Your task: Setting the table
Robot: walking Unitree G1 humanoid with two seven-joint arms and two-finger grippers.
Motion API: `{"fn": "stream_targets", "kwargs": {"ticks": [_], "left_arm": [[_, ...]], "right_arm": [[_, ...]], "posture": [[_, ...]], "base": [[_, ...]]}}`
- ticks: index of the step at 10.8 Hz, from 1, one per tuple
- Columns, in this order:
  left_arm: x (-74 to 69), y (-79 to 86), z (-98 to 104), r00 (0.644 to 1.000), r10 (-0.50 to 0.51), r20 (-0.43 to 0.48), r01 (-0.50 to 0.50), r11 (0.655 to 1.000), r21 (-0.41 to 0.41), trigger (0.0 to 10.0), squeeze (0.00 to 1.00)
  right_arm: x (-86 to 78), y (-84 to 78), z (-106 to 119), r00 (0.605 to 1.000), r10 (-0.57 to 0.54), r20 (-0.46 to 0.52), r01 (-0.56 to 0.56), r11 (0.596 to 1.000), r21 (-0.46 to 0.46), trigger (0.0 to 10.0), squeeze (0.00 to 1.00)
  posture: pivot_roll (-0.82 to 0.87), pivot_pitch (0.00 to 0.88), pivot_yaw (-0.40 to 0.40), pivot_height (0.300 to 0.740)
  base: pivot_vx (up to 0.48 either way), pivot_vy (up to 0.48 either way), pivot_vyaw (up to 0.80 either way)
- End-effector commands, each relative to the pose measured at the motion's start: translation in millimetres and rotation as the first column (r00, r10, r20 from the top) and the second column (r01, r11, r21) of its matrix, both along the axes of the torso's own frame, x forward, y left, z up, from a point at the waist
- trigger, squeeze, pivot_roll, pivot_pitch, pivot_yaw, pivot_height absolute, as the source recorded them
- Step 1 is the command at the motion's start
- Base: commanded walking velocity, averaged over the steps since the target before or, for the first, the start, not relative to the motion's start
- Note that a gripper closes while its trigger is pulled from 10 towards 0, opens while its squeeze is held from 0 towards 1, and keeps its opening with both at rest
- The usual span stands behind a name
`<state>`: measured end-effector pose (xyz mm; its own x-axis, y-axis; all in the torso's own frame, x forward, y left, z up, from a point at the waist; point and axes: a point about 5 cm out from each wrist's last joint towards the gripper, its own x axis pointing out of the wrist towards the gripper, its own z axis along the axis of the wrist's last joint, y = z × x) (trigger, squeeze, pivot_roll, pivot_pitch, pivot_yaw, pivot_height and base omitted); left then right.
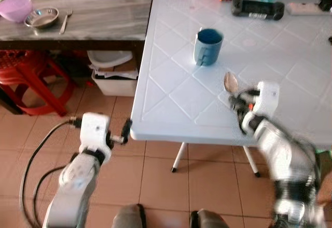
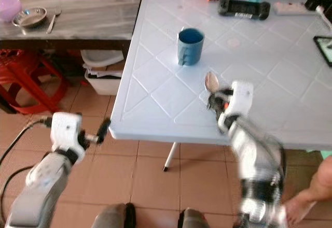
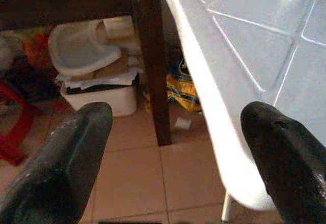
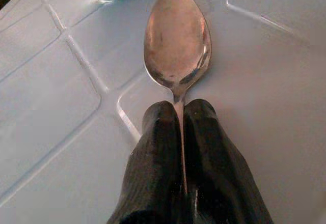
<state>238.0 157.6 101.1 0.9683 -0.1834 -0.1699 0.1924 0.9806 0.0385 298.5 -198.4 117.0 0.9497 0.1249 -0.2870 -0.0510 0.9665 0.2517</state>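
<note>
1. Left eye view: the right gripper point(image 1: 236, 99) is over the near part of the white table point(image 1: 171, 98), its fingers pinched on the handle of a spoon point(image 1: 230, 82). The spoon's bowl sticks out past the fingertips, toward the blue mug point(image 1: 208, 45) farther in. The left gripper point(image 1: 126, 129) hangs off the table's near left corner, just outside the edge, holding nothing. On the grey counter point(image 1: 104, 15) to the left lie a purple bowl point(image 1: 15, 7), a steel dish point(image 1: 41, 17) and a fork point(image 1: 65, 20).

2. Right eye view: same layout. The spoon's long axis runs from the gripper toward the mug, and the right arm is clearly the nearer one to it.

3. Left wrist view: the two black fingers point(image 3: 56, 163) are spread wide with nothing between them; the table edge runs past one of them.

4. Right wrist view: the fingers are closed tight on the spoon's neck, the bowl facing up just above or on the tabletop; I cannot tell which. The likely next move is to lay it down beside the mug.
</note>
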Motion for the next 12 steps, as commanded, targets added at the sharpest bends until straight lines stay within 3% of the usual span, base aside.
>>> {"fn": "stream_targets", "kwargs": {"ticks": [1,2,3,4,8,10,12], "left_arm": [[2.6,-0.2,-1.7,1.0,0.017,0.011,-0.017,1.0,-0.001,10.0,0.0],[8.1,-5.5,0.7,0.999,0.017,0.047,-0.016,1.0,-0.016,10.0,0.0],[15.5,-9.3,-0.5,0.997,0.037,0.063,-0.035,0.999,-0.031,10.0,0.0],[21.5,-12.1,0.2,0.996,0.033,0.081,-0.031,0.999,-0.029,10.0,0.0],[45.1,-10.7,5.5,0.981,0.11,0.158,-0.107,0.994,-0.03,10.0,0.0],[48.7,-10.2,5.0,0.978,0.121,0.171,-0.117,0.993,-0.028,10.0,0.0],[53.3,-10.3,5.7,0.974,0.129,0.187,-0.129,0.992,-0.015,10.0,0.0]], "right_arm": [[-4.1,1.6,0.4,0.999,-0.031,0.013,0.03,1.0,0.003,0.0,0.0],[-9.9,6.4,3.4,0.997,-0.052,0.06,0.051,0.999,0.019,0.0,0.0],[-16.5,7.1,4.7,0.992,-0.084,0.091,0.086,0.996,-0.01,0.9,0.0],[-17.2,4.8,5.2,0.987,-0.111,0.112,0.116,0.993,-0.037,10.0,0.0],[-11.1,14.8,14.7,0.976,-0.098,0.194,0.114,0.991,-0.074,10.0,0.0],[-9.2,16.4,15.8,0.973,-0.083,0.217,0.106,0.989,-0.099,10.0,0.0],[-7.7,17.1,12.5,0.972,-0.107,0.211,0.124,0.99,-0.067,10.0,0.0]], "posture": [[-0.01,0.0,0.036,0.74],[-0.02,0.0,0.028,0.74],[-0.03,0.0,0.023,0.74],[-0.03,0.0,0.023,0.74],[-0.05,0.0,0.026,0.74],[-0.04,0.0,0.023,0.74],[-0.04,0.0,0.018,0.74]], "base": [[0.0,0.0,0.0],[0.0,0.3,0.0],[0.0,0.48,0.0],[0.0,0.48,0.0],[0.0,0.48,0.0],[0.0,0.48,0.0],[0.0,0.428,0.0]]}}
